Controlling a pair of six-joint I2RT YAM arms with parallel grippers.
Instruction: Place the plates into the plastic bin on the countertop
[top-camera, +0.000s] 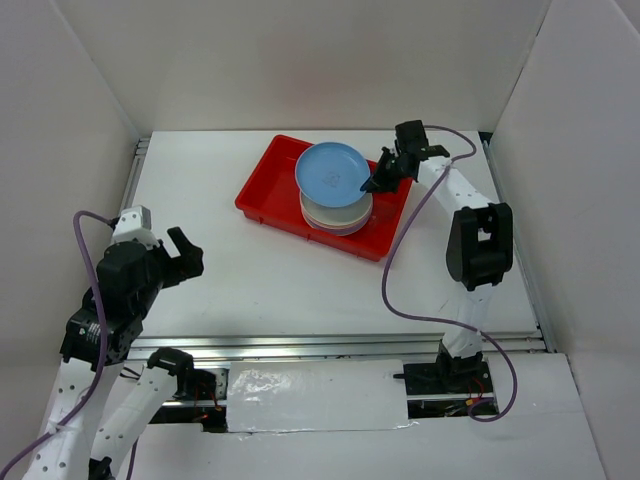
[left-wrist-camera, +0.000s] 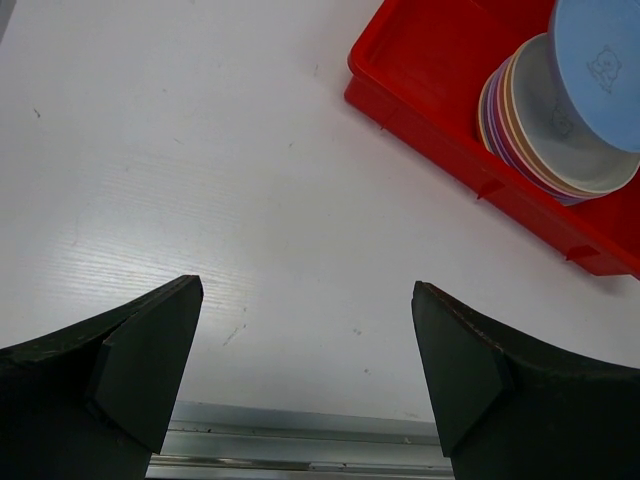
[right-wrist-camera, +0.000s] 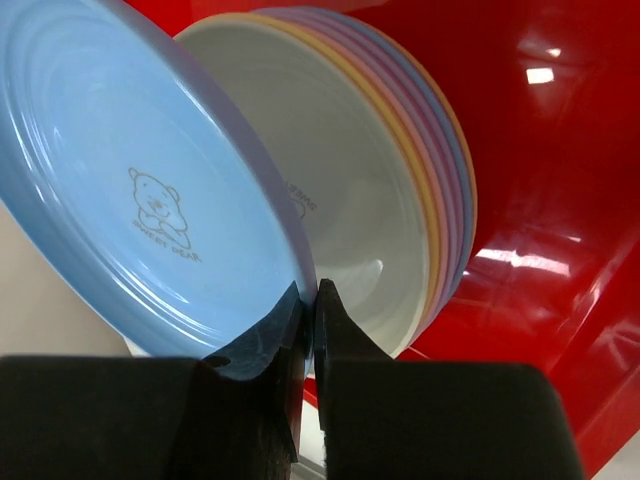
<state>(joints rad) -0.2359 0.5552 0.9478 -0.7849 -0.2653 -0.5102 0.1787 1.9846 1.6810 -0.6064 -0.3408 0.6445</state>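
1. our right gripper (right-wrist-camera: 308, 295) is clamped on the rim of a blue plate (right-wrist-camera: 130, 190), which tilts over the stack; we cannot tell if they touch.
2. the other plates (top-camera: 335, 215) sit stacked inside the red plastic bin (top-camera: 268, 185), a cream one on top.
3. the bin lies toward the far side of the white countertop (top-camera: 280, 285).
4. our left gripper (left-wrist-camera: 307, 300) hangs above the countertop by the near rail (left-wrist-camera: 300, 420), fingers spread wide apart, well apart from the bin.
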